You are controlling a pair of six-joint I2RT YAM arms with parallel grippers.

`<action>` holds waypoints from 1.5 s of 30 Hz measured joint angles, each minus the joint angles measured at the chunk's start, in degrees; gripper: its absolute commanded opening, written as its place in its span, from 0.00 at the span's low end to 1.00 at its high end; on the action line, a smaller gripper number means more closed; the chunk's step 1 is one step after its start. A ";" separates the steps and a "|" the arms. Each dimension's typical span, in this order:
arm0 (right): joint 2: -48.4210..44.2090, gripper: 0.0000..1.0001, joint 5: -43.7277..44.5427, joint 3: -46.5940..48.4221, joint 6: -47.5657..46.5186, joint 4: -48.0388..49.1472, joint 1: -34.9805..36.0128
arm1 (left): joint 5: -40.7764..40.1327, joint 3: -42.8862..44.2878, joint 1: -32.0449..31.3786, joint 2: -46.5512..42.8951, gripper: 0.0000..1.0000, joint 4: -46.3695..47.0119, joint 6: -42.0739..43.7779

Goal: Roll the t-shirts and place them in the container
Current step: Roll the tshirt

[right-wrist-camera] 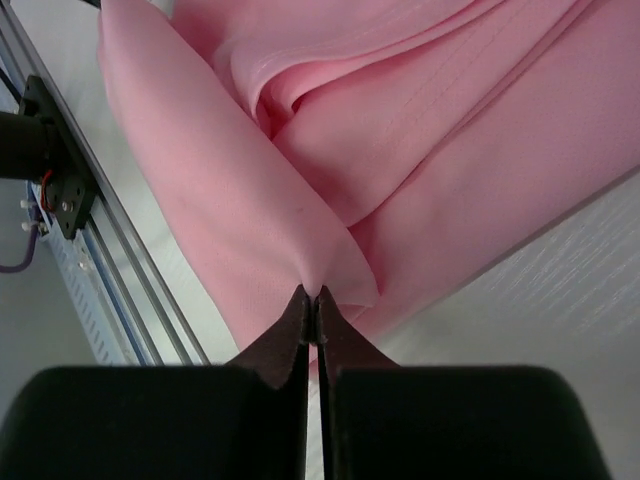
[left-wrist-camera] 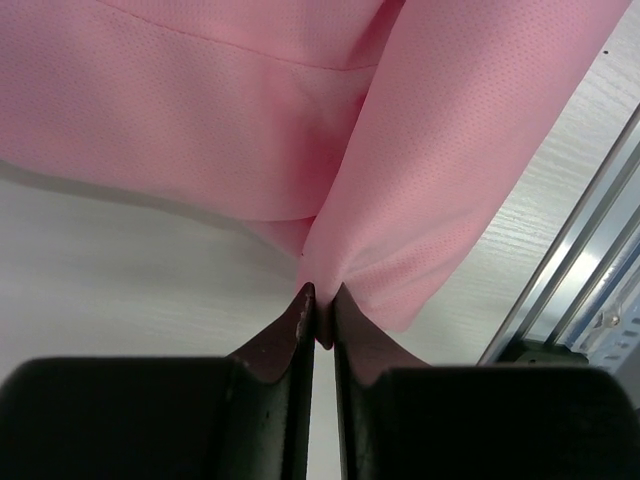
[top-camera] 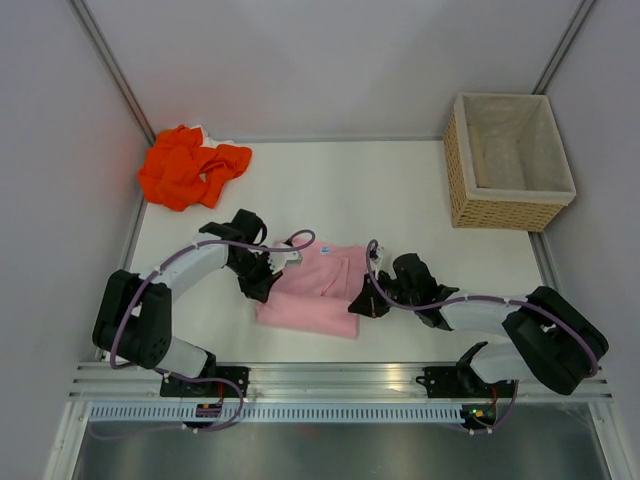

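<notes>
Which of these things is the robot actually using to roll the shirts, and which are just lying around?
In the job: pink t-shirt, pinched by the left end effector and right end effector; orange t-shirt, crumpled in the far left corner.
Lying about: wicker basket, far right.

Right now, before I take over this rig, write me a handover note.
Left gripper: shut on a pinch of the pink t-shirt at its left edge.
Right gripper: shut on a pinch at its right edge.
Pink t-shirt: on the table between the arms, folded over in layers, not yet a roll.
Orange t-shirt: crumpled in the far left corner, neither gripper on it.
Left to do: roll the pink one, then probably spread and roll the orange one.
</notes>
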 measured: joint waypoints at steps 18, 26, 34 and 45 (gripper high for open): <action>3.10 0.00 7.08 -0.94 2.12 0.66 -2.64 | -10.64 1.88 0.00 4.24 0.30 7.43 -4.33; 3.32 0.00 7.43 1.64 2.60 -2.99 -2.75 | -18.51 -1.20 -2.14 -18.78 0.57 14.21 2.08; 4.46 0.00 7.39 3.69 3.30 -4.46 -2.75 | -19.80 -21.05 -23.50 -46.69 0.73 15.74 15.74; 5.92 0.00 7.23 3.74 4.31 -4.28 -2.75 | -26.21 -30.42 -29.81 -36.06 0.61 22.91 19.10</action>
